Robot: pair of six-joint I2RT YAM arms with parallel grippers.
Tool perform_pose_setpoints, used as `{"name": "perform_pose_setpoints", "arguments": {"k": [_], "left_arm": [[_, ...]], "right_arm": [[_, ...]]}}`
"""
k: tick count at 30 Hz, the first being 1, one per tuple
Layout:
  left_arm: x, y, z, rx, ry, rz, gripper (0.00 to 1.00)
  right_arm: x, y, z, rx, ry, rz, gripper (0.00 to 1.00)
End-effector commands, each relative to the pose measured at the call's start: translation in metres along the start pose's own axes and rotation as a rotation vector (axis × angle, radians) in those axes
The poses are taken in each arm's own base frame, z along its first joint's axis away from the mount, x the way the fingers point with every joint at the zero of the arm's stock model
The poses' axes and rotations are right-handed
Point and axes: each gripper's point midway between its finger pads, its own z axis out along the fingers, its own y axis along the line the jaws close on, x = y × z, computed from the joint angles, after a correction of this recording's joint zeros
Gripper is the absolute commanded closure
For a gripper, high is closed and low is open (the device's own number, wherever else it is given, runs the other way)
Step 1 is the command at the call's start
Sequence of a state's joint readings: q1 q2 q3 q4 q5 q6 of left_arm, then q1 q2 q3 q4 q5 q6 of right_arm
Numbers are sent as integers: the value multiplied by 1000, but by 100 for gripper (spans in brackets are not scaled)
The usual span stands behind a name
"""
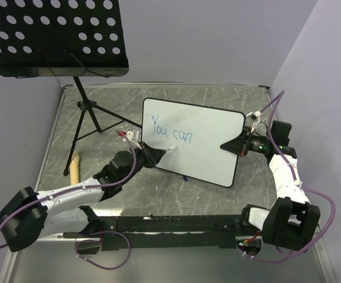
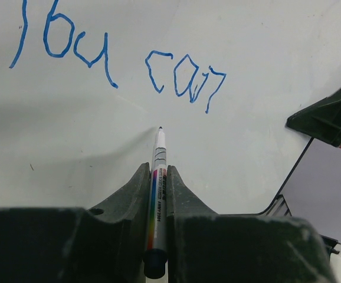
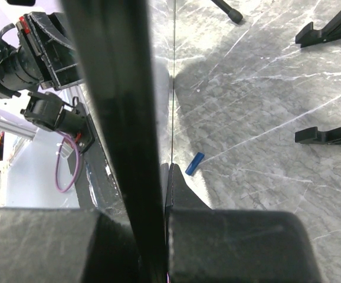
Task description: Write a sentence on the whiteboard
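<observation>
The board [image 1: 209, 150] stands tilted on the table [image 1: 158, 97], near its middle, its face turned toward the left arm. The right gripper [image 1: 232, 145] is pinched on the board's right edge; from the right wrist the black frame [image 3: 117, 88] runs straight between the two fingers [image 3: 182, 188]. The left gripper [image 1: 158, 156] is clamped on a marker [image 2: 157, 188], which points up at the white surface below the writing. Its tip sits at the board or just off it, and I cannot tell which. The sentence [image 2: 117, 65] is one blue line, roughly "You can", across the upper left of the board. A small blue cap [image 3: 194, 163] lies on the table just beside the board's lower edge. A black perforated stand [image 1: 55, 35] rises at the far left, well apart from both arms
</observation>
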State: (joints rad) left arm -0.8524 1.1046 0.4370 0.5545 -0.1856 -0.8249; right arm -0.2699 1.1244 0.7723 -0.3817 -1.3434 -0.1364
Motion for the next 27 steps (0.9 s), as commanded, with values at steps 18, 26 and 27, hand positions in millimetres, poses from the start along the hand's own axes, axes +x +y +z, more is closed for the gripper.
{"name": "perform_pose_setpoints", "arguments": {"k": [18,26,27], "left_arm": [[-4,-8,13,2,-6,2,99],[6,-3,9,-5,31,-9,99],[7,-2,8,-5,33,-12,99]], "right_arm": [[-29,50,-5,-242,-36,-129,100],[-29,50,-5,-241,-36,-132,100],[-29,50,-5,-241,-36,-131,100]]}}
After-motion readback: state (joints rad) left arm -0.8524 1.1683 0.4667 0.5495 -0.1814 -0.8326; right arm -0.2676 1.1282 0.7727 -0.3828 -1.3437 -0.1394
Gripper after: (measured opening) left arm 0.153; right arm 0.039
